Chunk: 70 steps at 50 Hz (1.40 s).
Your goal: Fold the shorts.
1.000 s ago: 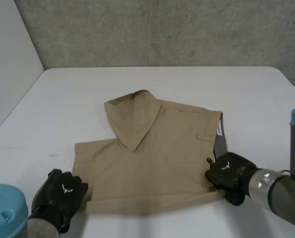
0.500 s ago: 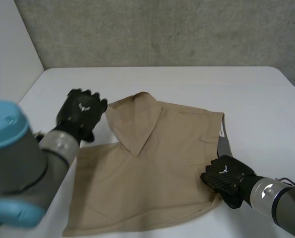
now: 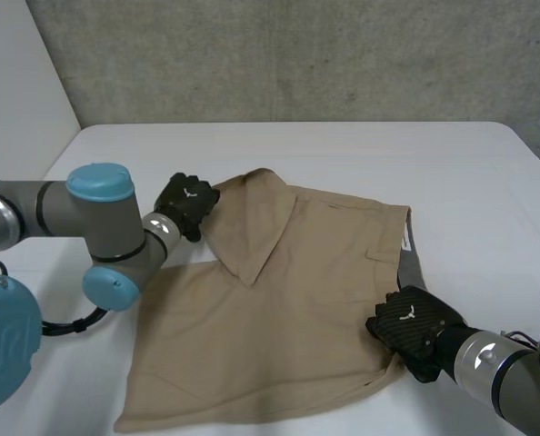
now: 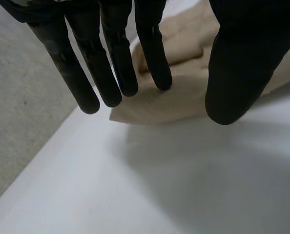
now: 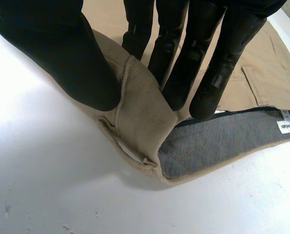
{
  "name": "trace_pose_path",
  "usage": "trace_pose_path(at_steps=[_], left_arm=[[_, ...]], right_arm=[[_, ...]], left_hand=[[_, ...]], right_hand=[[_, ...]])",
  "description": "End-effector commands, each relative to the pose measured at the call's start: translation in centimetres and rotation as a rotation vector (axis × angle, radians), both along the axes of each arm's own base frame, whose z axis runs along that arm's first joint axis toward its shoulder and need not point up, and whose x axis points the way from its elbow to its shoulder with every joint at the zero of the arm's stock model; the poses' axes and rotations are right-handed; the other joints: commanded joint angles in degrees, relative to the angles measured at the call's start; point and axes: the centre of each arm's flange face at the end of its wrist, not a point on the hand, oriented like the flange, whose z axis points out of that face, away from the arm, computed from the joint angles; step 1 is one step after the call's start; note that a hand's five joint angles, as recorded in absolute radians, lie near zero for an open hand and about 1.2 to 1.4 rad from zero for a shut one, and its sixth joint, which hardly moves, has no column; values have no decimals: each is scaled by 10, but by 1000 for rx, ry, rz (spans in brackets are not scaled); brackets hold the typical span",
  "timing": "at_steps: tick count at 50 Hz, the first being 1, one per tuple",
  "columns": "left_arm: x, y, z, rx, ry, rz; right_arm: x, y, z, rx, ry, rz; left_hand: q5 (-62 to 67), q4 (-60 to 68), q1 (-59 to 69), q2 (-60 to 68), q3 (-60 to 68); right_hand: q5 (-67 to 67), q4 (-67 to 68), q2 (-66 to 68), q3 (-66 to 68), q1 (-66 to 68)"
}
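Tan shorts (image 3: 288, 300) lie spread on the white table (image 3: 361, 150), with a flap (image 3: 247, 218) folded over at their far left. My left hand (image 3: 186, 202) hovers at that flap's outer edge. In the left wrist view its fingers (image 4: 111, 58) are straight and apart from the thumb, just over the cloth's corner (image 4: 179, 97), holding nothing. My right hand (image 3: 411, 325) is at the shorts' near right corner, on the waistband. There its thumb (image 5: 52, 48) and fingers pinch a raised fold of the waistband (image 5: 142, 117), with grey lining (image 5: 218, 144) showing beside it.
A white side wall (image 3: 15, 136) rises along the table's left edge and a concrete wall (image 3: 297, 54) stands behind it. My left arm (image 3: 102, 227) reaches across the table's left part. A white label (image 5: 289, 126) sits on the lining.
My left hand has let go of the shorts' near left corner and swung up to the folded flap at the far left. The right hand has kept its pinch and barely shifted.
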Motion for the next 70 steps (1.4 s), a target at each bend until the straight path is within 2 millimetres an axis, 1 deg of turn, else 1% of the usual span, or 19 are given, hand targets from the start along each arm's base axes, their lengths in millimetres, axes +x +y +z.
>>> trace_pose_path(at_steps=[1, 3, 12, 15, 18, 20, 22, 23, 26, 29, 34, 39, 47, 49, 50, 53, 54, 62, 70], left_arm=[[8, -13, -2, -14, -27, 29], [10, -18, -2, -22, -28, 44], [33, -39, 5, -75, -63, 252], [38, -37, 3, -57, -69, 284], [31, -28, -4, -32, -75, 253], [29, -20, -5, -14, -67, 216], [25, -15, -1, -10, -48, 176], [17, -9, 8, -13, -17, 129], [5, -1, 18, -13, 33, 58], [-1, 0, 26, -17, 82, 11], [-4, -8, 28, -41, 91, 0], [-5, -16, 6, -20, 79, 5], [-7, -29, -11, -25, 72, 14], [-6, -30, -13, -30, 58, 12], [-6, -31, -13, -41, 40, 10], [-5, -32, -12, -63, 10, 15], [-3, -34, -9, -83, -8, 36], [19, -48, -3, -134, -85, 234], [23, -48, -6, -130, -116, 252]], right_arm=[[0, -2, 0, -16, -4, -3], [0, -3, -1, -15, -3, -3], [0, -3, -1, -13, -2, -4], [0, -2, -1, -13, -2, -3], [0, -2, -2, -10, -2, -1], [0, -2, -2, -9, -2, -1], [0, -2, -2, -9, -2, -1], [0, -2, -2, -7, -1, -1], [0, -2, -2, -9, -2, -1], [0, -2, -2, -12, -2, -1], [0, -3, -3, -13, -3, -1], [0, -3, -5, -6, -1, -3], [0, -4, -11, 14, 7, -3], [0, -4, -12, 15, 7, -3], [0, -4, -12, 17, 8, -3], [1, -5, -12, 15, 7, -3], [1, -5, -12, 12, 7, -3], [0, -7, -13, 10, 8, -5], [1, -6, -13, 11, 8, -3]], left_hand=[[300, 297, 289, 295, 296], [388, 384, 377, 382, 383], [388, 385, 377, 383, 383], [388, 385, 377, 383, 383], [388, 385, 377, 383, 383], [248, 245, 237, 242, 243], [31, 28, 20, 25, 26], [-121, -125, -133, -127, -126], [-140, -143, -151, -145, -145], [-150, -153, -161, -156, -155], [-130, -133, -141, -135, -135], [-130, -133, -141, -135, -135], [-86, -89, -97, -92, -91], [-27, -31, -39, -33, -32], [66, 63, 55, 61, 61], [240, 236, 229, 234, 235], [375, 372, 364, 370, 370], [388, 385, 377, 383, 383], [388, 385, 377, 383, 383]], right_hand=[[133, 117, 123, 108, 234], [133, 117, 123, 108, 234], [133, 117, 123, 108, 234], [133, 117, 123, 108, 234], [133, 117, 123, 108, 234], [133, 117, 123, 108, 234], [133, 117, 123, 108, 234], [133, 117, 123, 108, 234], [133, 117, 123, 108, 234], [133, 117, 123, 108, 234], [133, 117, 123, 108, 234], [133, 117, 123, 108, 234], [133, 117, 123, 108, 234], [133, 117, 123, 108, 234], [133, 117, 123, 108, 234], [133, 117, 123, 108, 234], [133, 117, 123, 108, 234], [133, 117, 123, 108, 234], [133, 117, 123, 108, 234]])
